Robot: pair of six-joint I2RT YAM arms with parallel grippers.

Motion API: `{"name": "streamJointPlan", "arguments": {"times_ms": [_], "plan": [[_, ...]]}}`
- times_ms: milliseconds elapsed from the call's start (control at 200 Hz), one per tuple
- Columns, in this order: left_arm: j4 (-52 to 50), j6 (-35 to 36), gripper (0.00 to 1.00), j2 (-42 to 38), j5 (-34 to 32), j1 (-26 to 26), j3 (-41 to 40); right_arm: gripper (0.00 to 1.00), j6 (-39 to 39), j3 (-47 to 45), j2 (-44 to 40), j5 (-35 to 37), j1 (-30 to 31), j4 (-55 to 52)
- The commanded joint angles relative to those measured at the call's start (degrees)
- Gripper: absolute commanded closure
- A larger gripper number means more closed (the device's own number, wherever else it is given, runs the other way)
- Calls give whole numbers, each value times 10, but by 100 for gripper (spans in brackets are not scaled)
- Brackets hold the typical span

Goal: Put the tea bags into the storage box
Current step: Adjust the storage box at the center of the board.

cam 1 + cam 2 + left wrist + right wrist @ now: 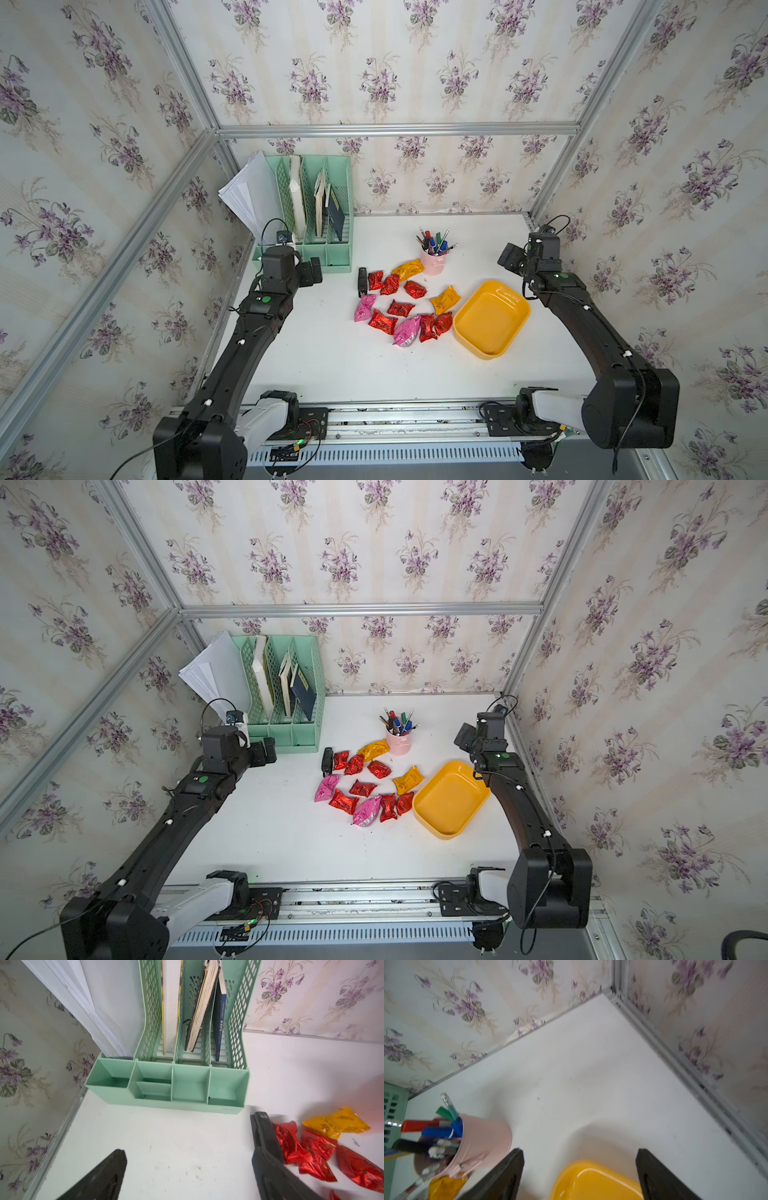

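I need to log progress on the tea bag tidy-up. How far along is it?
Done: nothing so far; the yellow tray is empty. In hand: nothing; the left claw and right claw are both open and hold nothing, the right one near the tray's far end. Left: all the tea bags, red, pink and yellow, lie on the table beside the tray.
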Motion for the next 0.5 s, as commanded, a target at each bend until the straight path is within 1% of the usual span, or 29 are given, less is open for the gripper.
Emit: {"name": "streamJointPlan", "arguments": {"times_ms": [0,60,100,145,180,255,325,400,465,495], "plan": [[-78,-65,1,-47,2,-24,-28,18,70,-35,-16,-126,3,-85],[-93,-108,1,-76,-6,-42,-51,23,108,-60,-22,-164,4,-68],[-97,-133,1,-89,3,-52,-66,26,137,-76,-22,-189,8,-47],[-95,-149,1,-98,16,-65,-80,29,164,-90,-15,-209,17,-24],[-98,-154,1,-98,15,-81,-85,31,178,-92,-5,-214,28,-10],[-103,-149,1,-85,-9,-119,-87,31,189,-72,23,-179,60,-10],[-94,-134,1,-63,-18,-143,-87,31,204,-50,51,-152,86,-12],[-88,-116,1,-34,-12,-150,-75,32,226,-21,86,-128,106,-31],[-89,-102,1,-9,-7,-151,-55,38,234,12,119,-101,114,-72],[-92,-98,1,0,-8,-151,-46,39,233,26,131,-85,118,-92]]}}
